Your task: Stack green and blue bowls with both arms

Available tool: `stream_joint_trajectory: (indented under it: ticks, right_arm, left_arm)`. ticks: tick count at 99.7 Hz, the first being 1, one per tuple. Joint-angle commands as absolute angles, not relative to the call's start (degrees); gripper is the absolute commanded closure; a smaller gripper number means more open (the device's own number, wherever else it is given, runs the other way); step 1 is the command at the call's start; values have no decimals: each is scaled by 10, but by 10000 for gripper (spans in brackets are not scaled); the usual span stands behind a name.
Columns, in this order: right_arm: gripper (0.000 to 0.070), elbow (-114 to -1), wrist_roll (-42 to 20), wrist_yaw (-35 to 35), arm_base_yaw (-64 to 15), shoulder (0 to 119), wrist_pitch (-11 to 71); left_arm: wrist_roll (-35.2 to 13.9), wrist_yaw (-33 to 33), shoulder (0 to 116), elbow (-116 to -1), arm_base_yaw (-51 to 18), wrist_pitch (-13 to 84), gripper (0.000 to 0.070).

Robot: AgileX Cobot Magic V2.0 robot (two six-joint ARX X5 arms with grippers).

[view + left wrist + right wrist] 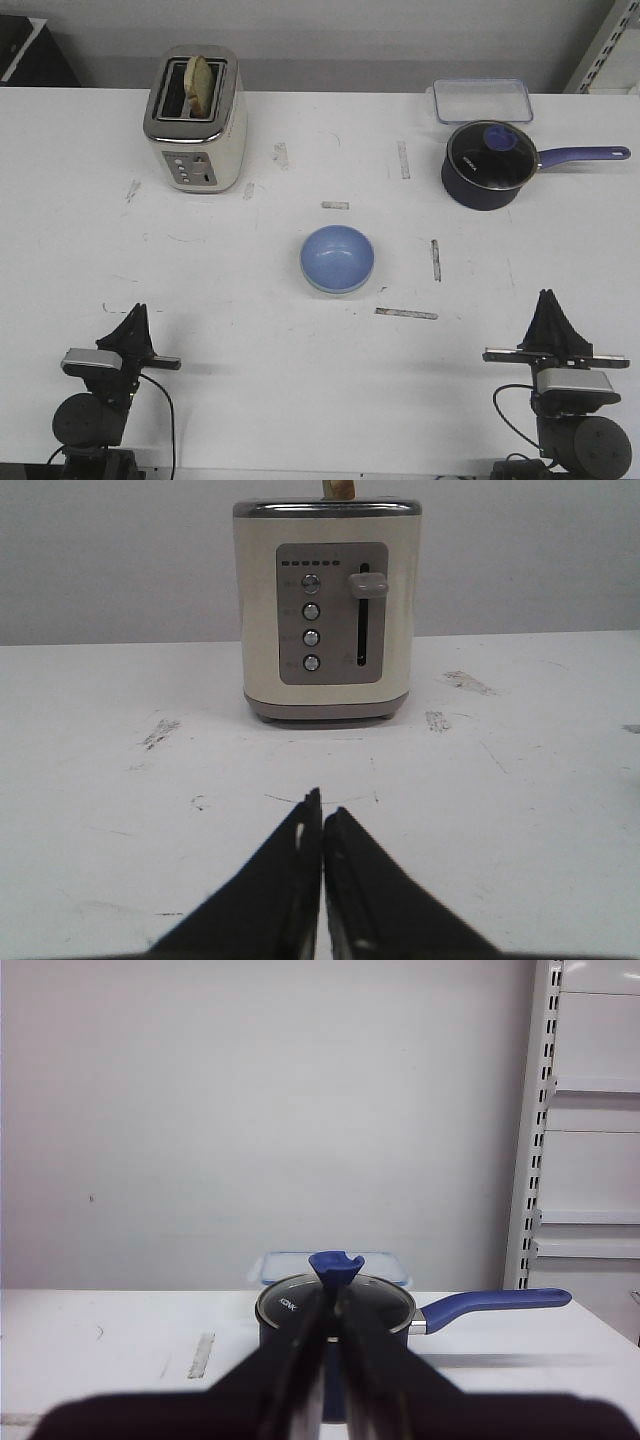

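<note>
The periwinkle blue bowl (337, 256) sits upright in the middle of the table. A thin pale green rim (322, 287) shows under its near edge, so the green bowl appears to lie beneath it, mostly hidden. My left gripper (135, 312) hovers at the near left edge, shut and empty; in the left wrist view (322, 805) its jaws meet, pointing at the toaster. My right gripper (548, 297) is moving in the air at the near right edge, shut and empty; in the right wrist view (330, 1295) it points at the saucepan. Both are far from the bowls.
A cream toaster (196, 120) with a slice of bread stands at the back left, also in the left wrist view (328, 608). A navy saucepan (488, 163) with a glass lid and a clear lidded box (481, 99) stand at the back right. Tape strips (406, 313) mark the table.
</note>
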State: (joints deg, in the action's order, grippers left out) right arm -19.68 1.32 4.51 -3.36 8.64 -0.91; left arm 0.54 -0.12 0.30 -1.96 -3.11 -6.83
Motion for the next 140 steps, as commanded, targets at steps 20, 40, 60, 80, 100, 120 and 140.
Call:
stream_joint_trajectory:
  ticks: [20,40,60,80,100,120,140]
  right_arm:
    - [693,-133,3,29,-34,78,-13]
    - [693,-91,-50,30,-34,68,-21]
    - [693,-31,-49,30,-32,26,-38]
    - [693,-7,-49,29,-27,1,-22]
    - [693,-7,-49,29,-25,1,-22]
    - [693,-7,-46,27,-20,1,-21]
    - [693,-7,-42,15,-10,1,-21]
  left_arm:
    - [9,-3,2,-7,-30,-76,699]
    - [9,-3,2,-7,-30,-76,699]
    - [9,-3,2,-7,-30,-76,699]
    - [9,-3,2,-7,-30,-76,699]
    - [9,-3,2,-7,-30,-76,699]
    - [9,-3,2,-7,-30,-76,699]
    - [9,-3,2,-7,-30,-76,699]
